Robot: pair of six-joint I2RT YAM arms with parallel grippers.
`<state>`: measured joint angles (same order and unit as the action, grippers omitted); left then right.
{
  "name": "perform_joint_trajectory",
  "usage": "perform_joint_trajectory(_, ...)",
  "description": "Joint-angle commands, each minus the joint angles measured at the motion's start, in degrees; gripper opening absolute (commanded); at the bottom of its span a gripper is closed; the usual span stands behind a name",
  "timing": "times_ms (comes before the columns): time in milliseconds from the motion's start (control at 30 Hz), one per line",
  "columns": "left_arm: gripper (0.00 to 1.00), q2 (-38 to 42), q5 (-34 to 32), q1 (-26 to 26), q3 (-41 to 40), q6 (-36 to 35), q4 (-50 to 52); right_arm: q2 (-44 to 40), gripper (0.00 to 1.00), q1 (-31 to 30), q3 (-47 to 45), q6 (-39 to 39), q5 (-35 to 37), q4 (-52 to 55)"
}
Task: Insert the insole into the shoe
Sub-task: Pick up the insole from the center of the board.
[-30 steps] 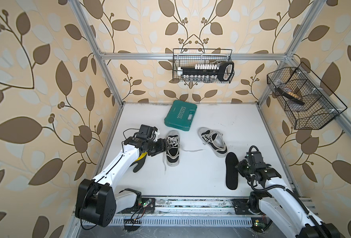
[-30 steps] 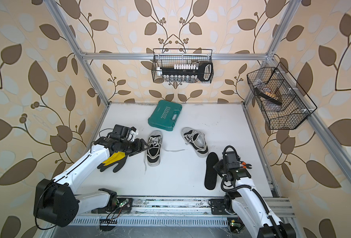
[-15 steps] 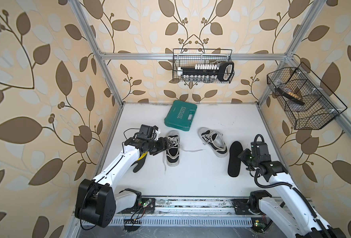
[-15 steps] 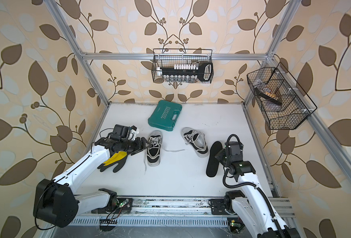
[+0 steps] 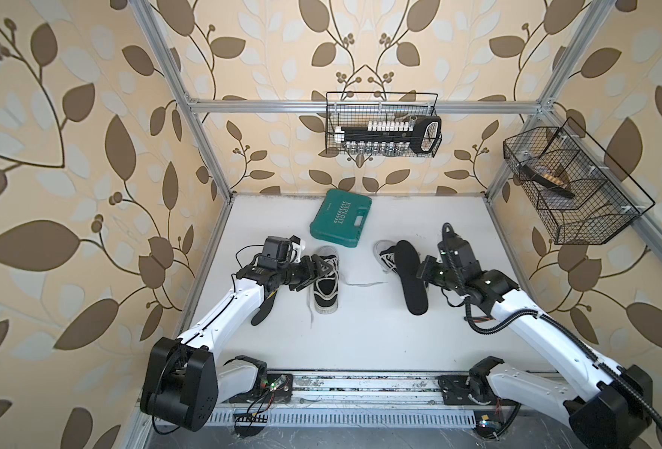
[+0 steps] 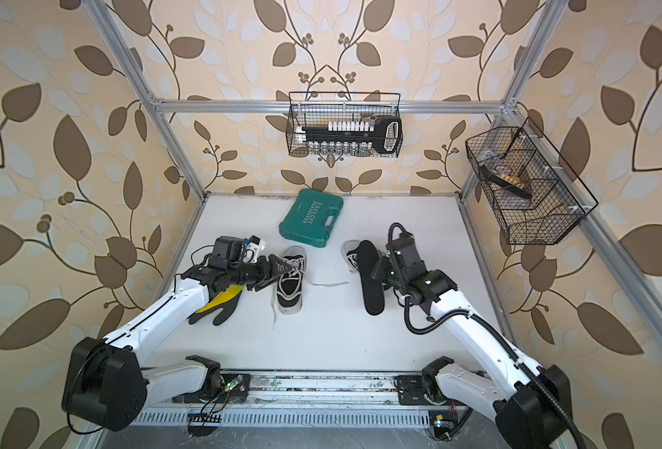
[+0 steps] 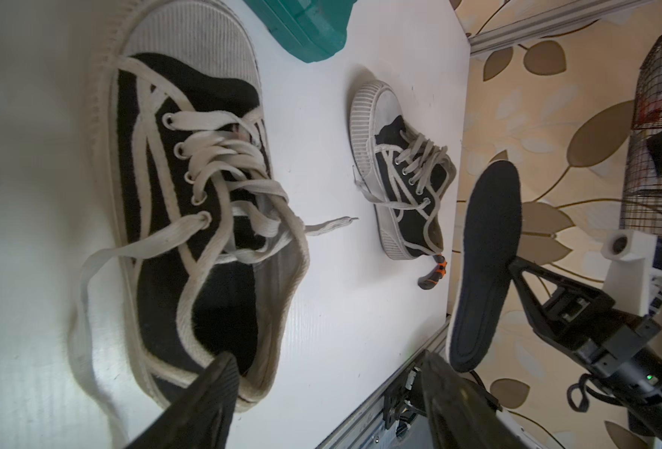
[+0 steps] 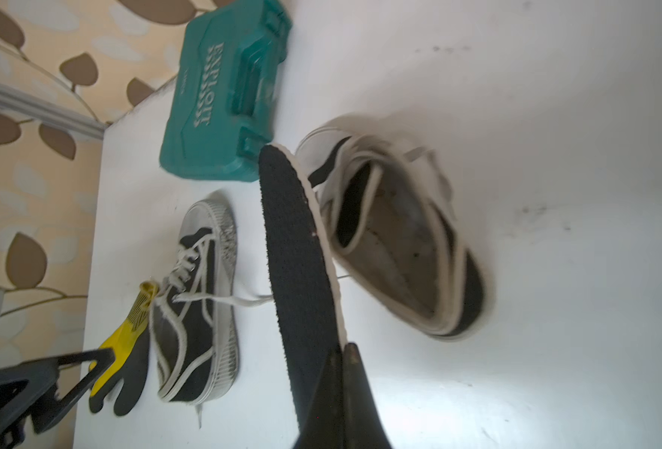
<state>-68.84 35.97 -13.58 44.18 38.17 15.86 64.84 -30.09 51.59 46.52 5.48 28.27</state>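
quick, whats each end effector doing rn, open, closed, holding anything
left end effector: open, holding nothing, at the heel of a shoe
right end effector: closed on the insole, held above the table

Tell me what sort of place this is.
Probably a robot test cell dressed as a room: silver aluminium frame against leaf-patterned wallpaper, two white robot arms, black wire basket holding tools.

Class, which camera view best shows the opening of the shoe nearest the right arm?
The right wrist view: the shoe shows its mouth and lining there, though blurred. In both top views the insole and right gripper cover all but the toe. The left wrist view shows only its laced side.
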Motion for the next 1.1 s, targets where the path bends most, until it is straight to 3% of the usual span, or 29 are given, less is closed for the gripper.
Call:
perform_joint_trajectory(0,0.76,1.32,3.89,-0.57,-1.73,3.28,-7.52,6.03,0.00,-6.70,3.23,4.34,-0.02,-6.44)
perform_joint_trajectory(167,0.77,-0.16,10.95,-0.56,-4.37,5.87,-15.70,15.75,0.00,-10.83,10.13,4.13,-6.37,-10.49)
perform_joint_trajectory(433,0.73,-3.75,12.80,-0.18,-6.89,9.95,-25.01,23.83,0.00,-12.84,16.42,5.89,-14.64,-14.90)
perform_joint_trajectory(600,0.50,-5.68,14.51,0.04,-7.31,12.20,-30.75,25.55,0.00,-12.84,16.22,7.51,-18.19,-17.17)
perform_joint_trajectory(733,0.14,-4.98,12.22,0.05,-5.22,7.85,-24.56,25.77,0.00,-12.85,15.48,5.94,-18.01,-17.62)
perform_joint_trajectory(800,0.00,-4.02,10.70,0.05,-4.70,6.31,-22.24,25.91,0.00,-12.85,15.58,3.65,-17.34,-17.19)
perform_joint_trajectory(833,0.00,-3.46,10.09,0.04,-4.57,5.88,-21.28,25.92,0.04,-12.86,15.72,0.61,-16.65,-16.62)
perform_joint_trajectory(967,0.00,-1.60,8.06,0.05,-3.34,4.74,-17.28,25.69,0.69,-12.96,16.14,-9.85,-14.10,-14.49)
perform_joint_trajectory(1067,0.00,-0.86,7.11,0.05,-2.49,4.93,-15.37,24.95,0.83,-13.26,14.36,-15.09,-13.54,-17.55)
